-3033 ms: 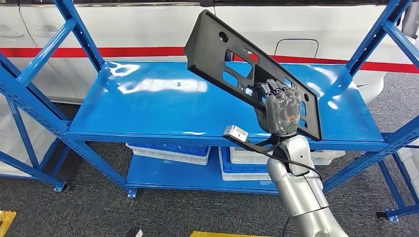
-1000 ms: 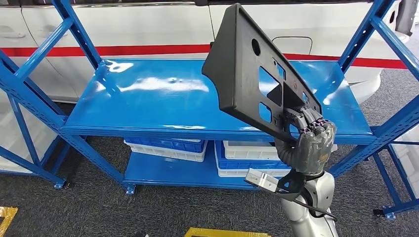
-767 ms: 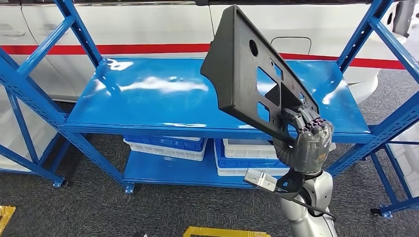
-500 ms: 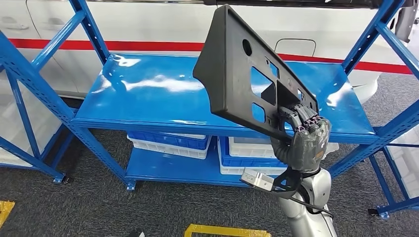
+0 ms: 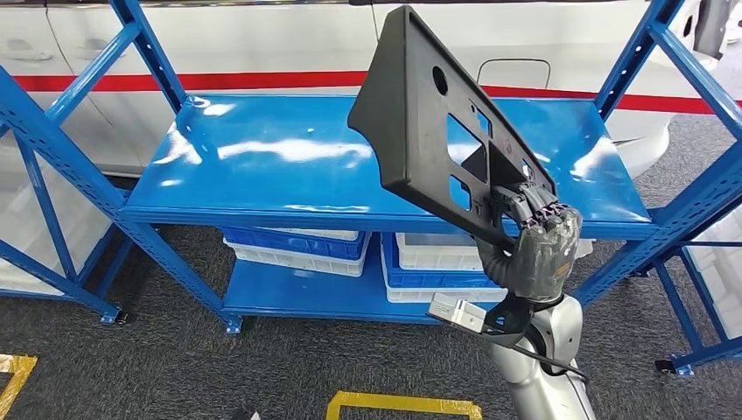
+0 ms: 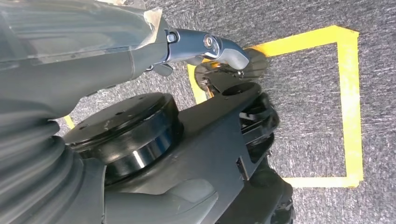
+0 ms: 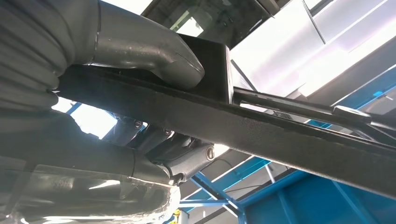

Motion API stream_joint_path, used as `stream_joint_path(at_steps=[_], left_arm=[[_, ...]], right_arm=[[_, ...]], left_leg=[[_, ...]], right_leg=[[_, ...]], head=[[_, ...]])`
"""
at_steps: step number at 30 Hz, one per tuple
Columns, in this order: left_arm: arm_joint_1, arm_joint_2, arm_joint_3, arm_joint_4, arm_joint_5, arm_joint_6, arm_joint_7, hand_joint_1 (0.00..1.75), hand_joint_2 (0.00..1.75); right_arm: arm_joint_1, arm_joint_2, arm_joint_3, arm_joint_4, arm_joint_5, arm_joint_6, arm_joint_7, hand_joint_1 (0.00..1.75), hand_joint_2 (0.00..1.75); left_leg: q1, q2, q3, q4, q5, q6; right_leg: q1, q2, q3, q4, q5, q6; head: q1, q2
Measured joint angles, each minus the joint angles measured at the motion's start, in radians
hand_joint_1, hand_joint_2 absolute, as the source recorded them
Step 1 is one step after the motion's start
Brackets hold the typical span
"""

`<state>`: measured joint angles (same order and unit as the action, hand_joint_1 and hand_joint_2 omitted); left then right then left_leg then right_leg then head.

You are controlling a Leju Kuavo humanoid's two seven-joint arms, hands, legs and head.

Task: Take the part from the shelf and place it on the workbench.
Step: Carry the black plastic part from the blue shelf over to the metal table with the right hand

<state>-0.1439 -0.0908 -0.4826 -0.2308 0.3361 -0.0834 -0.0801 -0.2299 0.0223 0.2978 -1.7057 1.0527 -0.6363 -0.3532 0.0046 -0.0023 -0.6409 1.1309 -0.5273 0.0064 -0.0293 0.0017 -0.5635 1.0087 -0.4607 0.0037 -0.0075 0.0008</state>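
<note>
Above the shelf, a black part held up in the right hand

Left of the shelf's (image 5: 289,157) top board, slanted blue struts (image 5: 52,122) of its frame run down to the grey carpet (image 5: 175,359), where a strip of yellow tape (image 5: 13,376) lies at the edge. The top board itself is glossy blue and bare where it can be seen. Under it, on the lower board, sit blue and white bins (image 5: 297,245) side by side. Behind the shelf stands a white car (image 5: 262,44) with a red stripe along its side.

Over the shelf's right half, the part (image 5: 429,122) is lifted clear of the board: a flat black plastic panel with several cut-out holes, tilted so that its upper end rises in front of the car and its lower end slopes down toward the shelf's front edge. The right hand (image 5: 534,249) grips that lower end from below, fingers (image 5: 538,210) curled over the panel's rim and into a cut-out. From the right wrist camera the thick grey thumb (image 7: 154,51) presses on one face of the part (image 7: 261,130) and the darker fingers close on the other.

Below the shelf's front edge, more yellow tape (image 5: 402,404) marks the carpet beside the silver right arm (image 5: 547,367).

The left hand (image 6: 205,46) hangs over the carpet near a yellow tape square (image 6: 350,107); it is fully open.
</note>
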Motion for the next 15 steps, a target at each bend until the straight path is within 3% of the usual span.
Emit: stream_joint_path(at_steps=[2,3,4,6,8,9,12,13,15], left_arm=[[0.001,0.0,0.0,0.0,0.001,0.002,0.0,0.0,1.75],[0.001,0.0,0.0,0.0,0.002,0.005,0.0,0.0,1.75],[0.002,0.0,0.0,0.0,0.003,0.007,0.0,0.0,1.75],[0.002,0.0,0.0,0.0,0.007,0.01,0.0,0.0,1.75],[0.001,-0.001,0.0,0.0,0.011,0.011,-0.001,0.0,1.75],[0.001,-0.001,-0.001,0.0,0.012,0.011,-0.001,0.0,1.75],[0.002,-0.001,-0.006,0.0,0.017,0.013,-0.006,0.0,1.75],[0.004,-0.002,-0.008,0.0,0.019,0.019,-0.021,0.0,1.75],[0.015,-0.007,-0.012,0.0,0.022,0.041,-0.082,0.0,1.75]], right_arm=[[0.0,0.0,0.003,0.003,-0.003,0.0,0.0,1.75,1.75],[-0.001,0.0,0.005,0.006,-0.004,0.0,0.0,1.75,1.75],[0.0,0.0,0.006,0.008,-0.005,0.0,0.001,1.75,1.75],[-0.001,0.0,0.007,0.012,-0.005,0.0,0.001,1.75,1.75],[-0.002,0.001,0.007,0.014,-0.005,0.0,-0.001,1.75,1.75],[-0.003,0.001,0.007,0.014,-0.006,0.0,-0.003,1.75,1.75],[-0.004,0.001,0.008,0.015,-0.008,0.0,-0.006,1.75,1.75],[-0.004,0.0,0.008,0.015,-0.007,0.0,-0.006,1.75,1.75],[0.001,-0.001,0.009,0.015,-0.003,0.0,-0.007,1.75,1.75]], left_leg=[[0.004,0.0,-0.055,0.133,-0.065,-0.009],[0.006,0.0,-0.067,0.167,-0.074,-0.01],[0.007,0.0,-0.058,0.16,-0.063,-0.011],[0.008,0.0,0.017,0.037,-0.003,-0.007],[0.005,-0.002,0.088,-0.089,0.036,0.0],[0.003,-0.003,0.1,-0.116,0.041,0.004],[-0.003,-0.002,0.094,-0.126,0.054,0.023],[-0.002,0.0,0.091,-0.13,0.061,0.032],[-0.001,0.004,0.08,-0.136,0.076,0.048]], right_leg=[[0.002,-0.001,-0.009,0.0,0.005,-0.006],[0.003,-0.002,-0.013,0.001,0.008,-0.008],[0.003,-0.002,-0.017,0.001,0.011,-0.008],[0.002,-0.001,-0.019,0.001,0.016,-0.004],[0.007,0.0,-0.022,0.002,0.021,0.004],[0.009,-0.001,-0.024,0.002,0.024,0.009],[0.01,-0.001,-0.032,0.002,0.031,0.027],[0.011,-0.002,-0.04,0.015,0.019,0.029],[0.011,-0.002,-0.077,0.103,-0.043,0.021]], head=[[-0.002,0.0],[-0.002,0.0],[-0.002,0.0],[-0.002,0.0],[-0.002,0.0],[-0.002,0.0],[-0.001,0.0],[0.0,0.0],[0.004,0.0]])
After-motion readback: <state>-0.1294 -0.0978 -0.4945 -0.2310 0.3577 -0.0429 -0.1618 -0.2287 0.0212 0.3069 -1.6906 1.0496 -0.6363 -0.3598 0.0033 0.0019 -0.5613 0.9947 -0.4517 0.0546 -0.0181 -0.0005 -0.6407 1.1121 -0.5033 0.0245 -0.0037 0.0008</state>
